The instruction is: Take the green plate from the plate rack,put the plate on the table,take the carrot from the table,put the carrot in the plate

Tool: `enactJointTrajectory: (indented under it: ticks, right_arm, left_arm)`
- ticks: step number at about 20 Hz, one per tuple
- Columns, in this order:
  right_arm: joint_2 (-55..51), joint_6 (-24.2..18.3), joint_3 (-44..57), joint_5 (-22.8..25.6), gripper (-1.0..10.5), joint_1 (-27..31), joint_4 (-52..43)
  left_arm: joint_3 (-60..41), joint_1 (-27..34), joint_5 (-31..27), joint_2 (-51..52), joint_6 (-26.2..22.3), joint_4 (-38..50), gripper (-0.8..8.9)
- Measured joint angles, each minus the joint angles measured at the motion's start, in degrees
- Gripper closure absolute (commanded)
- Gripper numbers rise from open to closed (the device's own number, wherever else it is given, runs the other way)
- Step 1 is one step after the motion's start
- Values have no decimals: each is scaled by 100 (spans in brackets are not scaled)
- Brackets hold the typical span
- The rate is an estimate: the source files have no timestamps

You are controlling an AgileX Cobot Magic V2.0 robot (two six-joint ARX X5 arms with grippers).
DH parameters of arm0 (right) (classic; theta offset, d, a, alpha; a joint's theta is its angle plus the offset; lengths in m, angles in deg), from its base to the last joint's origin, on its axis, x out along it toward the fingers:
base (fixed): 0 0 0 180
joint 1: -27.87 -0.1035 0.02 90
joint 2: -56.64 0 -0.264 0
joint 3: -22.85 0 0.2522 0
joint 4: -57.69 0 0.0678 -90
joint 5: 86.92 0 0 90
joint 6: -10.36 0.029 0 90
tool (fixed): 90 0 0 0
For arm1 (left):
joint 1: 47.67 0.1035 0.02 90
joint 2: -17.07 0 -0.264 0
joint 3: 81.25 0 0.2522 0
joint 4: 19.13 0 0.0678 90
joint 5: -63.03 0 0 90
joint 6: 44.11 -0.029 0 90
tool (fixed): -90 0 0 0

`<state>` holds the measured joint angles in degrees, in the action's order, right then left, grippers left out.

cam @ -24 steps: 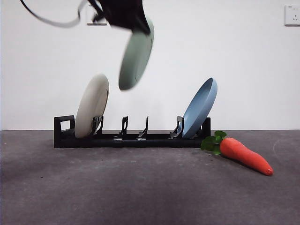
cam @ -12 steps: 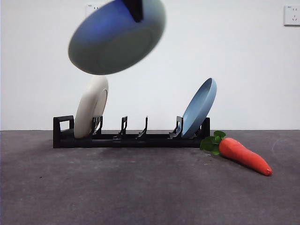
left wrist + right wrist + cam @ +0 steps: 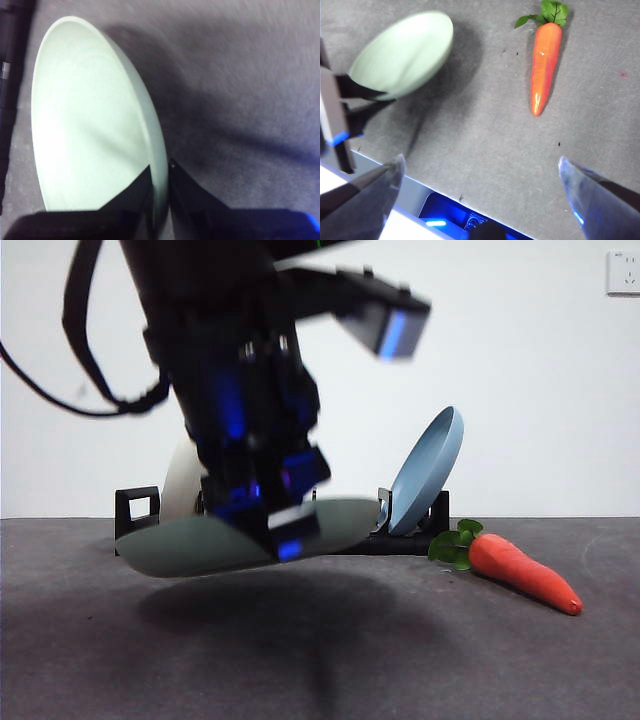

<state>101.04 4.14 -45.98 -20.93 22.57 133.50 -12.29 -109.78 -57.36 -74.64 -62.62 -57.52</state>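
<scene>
Sage-green and matte, the green plate (image 3: 190, 543) now hangs nearly flat, just above the table (image 3: 400, 660), in front of the plate rack (image 3: 137, 512); half a second ago it was tilted high up, above the rack, and a second ago it was nearly on edge. The left gripper (image 3: 161, 181) is clamped on its rim, one jaw on the inner face and one on the underside. The left arm, a blurred dark column, has come down from twelve o'clock in the front view and now covers most of the rack and all but an edge of the cream plate (image 3: 178, 480). At three o'clock from the green plate the blue plate (image 3: 428, 470) leans in the rack's end slot, unmoved. Past it, at about four o'clock, the carrot (image 3: 522, 573) lies where it lay before, leaves toward the rack. The right gripper (image 3: 481, 172) hovers over the table with jaws wide apart, the carrot out ahead of it.
</scene>
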Motion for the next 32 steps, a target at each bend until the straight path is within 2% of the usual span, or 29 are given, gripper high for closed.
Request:
enactJointTrajectory:
  ticks: [7,9,10,13,17,20,22,27,32]
  right_arm:
    - [0,0,0,0,288,0,-44]
    - [0,0,0,0,288,0,-44]
    - [0,-2,0,0,288,0,-44]
    - [11,0,0,0,288,0,-81]
    - [92,0,0,0,288,0,-83]
    - [127,0,0,2,288,0,-175]
    - [190,0,0,0,288,0,-284]
    - [627,0,0,0,288,0,-723]
    - [1565,39,-2,22,288,-31,-2011]
  left_arm:
    - [-13,-313,-769,-1161,-98,577,820]
    - [-4,-369,-800,-1246,-74,647,810]
    - [-2,-393,-767,-1244,-35,680,784]
    - [26,-424,-612,-1231,70,756,572]
    - [96,-452,-599,-1134,140,723,555]
    - [192,-490,-337,-1005,358,369,533]
    - [256,-520,-254,-748,538,70,457]
    - [984,-520,-37,629,1019,-476,458]
    - [1641,-520,389,2081,1921,-1117,458]
